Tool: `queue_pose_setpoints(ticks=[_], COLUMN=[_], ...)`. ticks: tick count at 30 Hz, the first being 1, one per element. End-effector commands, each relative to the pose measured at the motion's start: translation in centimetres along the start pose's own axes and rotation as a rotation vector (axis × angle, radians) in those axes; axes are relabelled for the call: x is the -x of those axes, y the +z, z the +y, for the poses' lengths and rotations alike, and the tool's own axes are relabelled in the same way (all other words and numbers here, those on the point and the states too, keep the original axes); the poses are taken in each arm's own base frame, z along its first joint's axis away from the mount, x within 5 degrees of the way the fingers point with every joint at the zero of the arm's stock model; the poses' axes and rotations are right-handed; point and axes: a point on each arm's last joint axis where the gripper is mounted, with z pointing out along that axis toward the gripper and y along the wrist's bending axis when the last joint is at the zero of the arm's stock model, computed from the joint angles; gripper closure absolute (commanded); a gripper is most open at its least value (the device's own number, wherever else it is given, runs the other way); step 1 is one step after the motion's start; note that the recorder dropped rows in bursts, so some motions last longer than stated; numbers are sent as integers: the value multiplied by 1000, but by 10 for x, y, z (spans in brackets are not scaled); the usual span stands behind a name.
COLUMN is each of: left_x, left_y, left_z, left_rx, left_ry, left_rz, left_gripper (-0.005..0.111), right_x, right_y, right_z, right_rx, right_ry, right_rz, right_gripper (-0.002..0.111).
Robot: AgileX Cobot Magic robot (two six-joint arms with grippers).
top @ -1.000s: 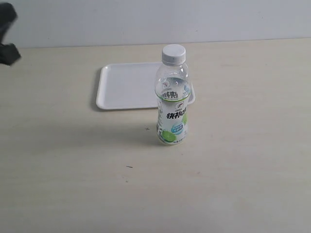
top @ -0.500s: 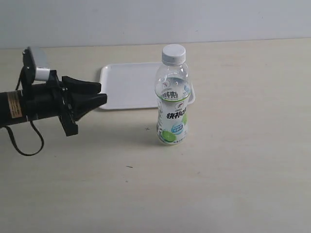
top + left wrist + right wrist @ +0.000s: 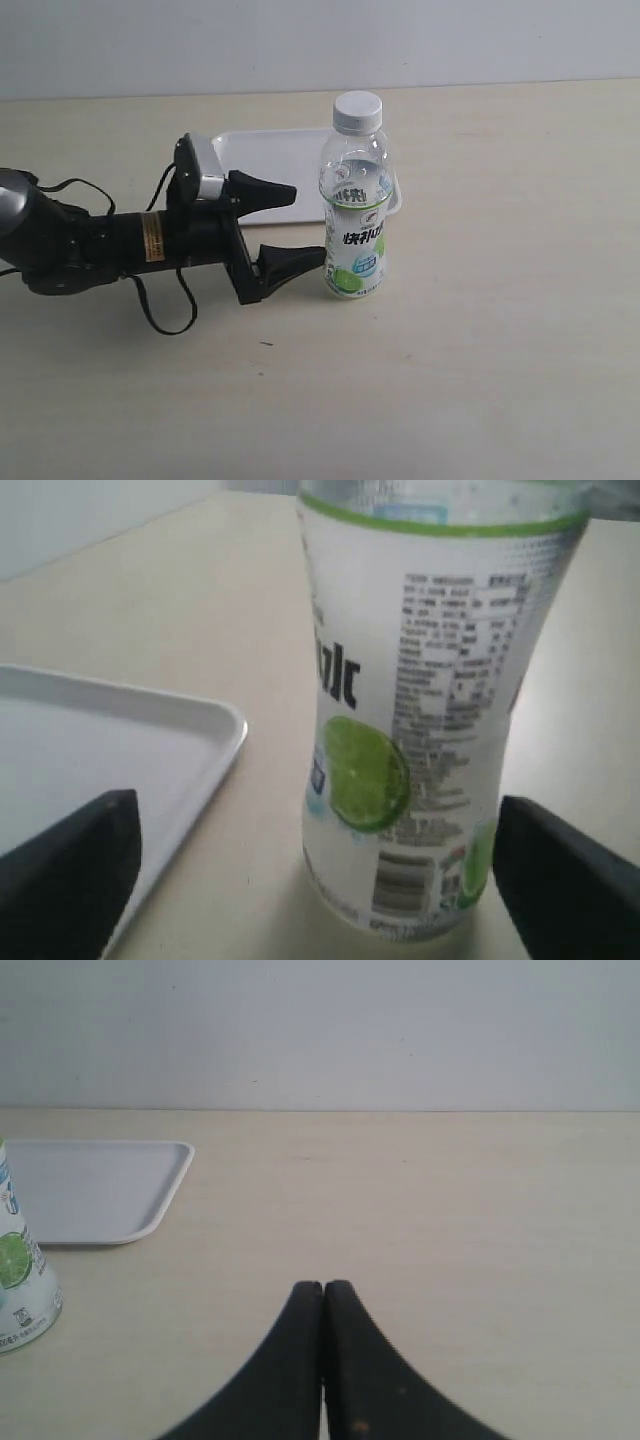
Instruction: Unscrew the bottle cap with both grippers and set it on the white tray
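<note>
Standing bottle (image 3: 354, 215), white-and-green label (image 3: 440, 630), black Chinese characters (image 3: 362, 238), lime picture (image 3: 368, 773)

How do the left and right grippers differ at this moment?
The left gripper has its jaws spread wide; the right gripper has its jaws pressed shut. The left gripper faces the bottle up close; the right gripper sits apart from it, over the table. Both are black and hold nothing.

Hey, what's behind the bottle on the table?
The white tray lies flat behind the bottle. The bottle covers part of its right side, so that patch cannot be seen.
</note>
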Motion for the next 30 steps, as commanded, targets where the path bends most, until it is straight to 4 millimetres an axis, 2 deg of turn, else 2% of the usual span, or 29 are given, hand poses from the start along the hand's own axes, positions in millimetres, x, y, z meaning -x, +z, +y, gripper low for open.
queue_pose_setpoints(ticks=[1,6,12,22,25,30], left_x=[13,20,12,12,12,12], left_y=[20,38,61,71,71,71], left_z=[-6,-16,-25,-28,-29,-28], left_rx=[-10,-32,-67,-82,-82,-70], left_ry=[20,37,57,53,53,52], left_rz=[-55,-63,-15,-46,-48,-48], left_gripper=[16,16,16,17,30,72], right_x=[0,0,0,0,0,0], right_y=[0,0,0,0,0,0], right_z=[0,0,0,0,0,0], right_rx=[1,1,1,1,1,1], right_ry=[-6,-6,-6,-6,-6,-6], right_rz=[-9,-9,-9,-9,-9,-9], right_gripper=[108,108,108,108,108,108])
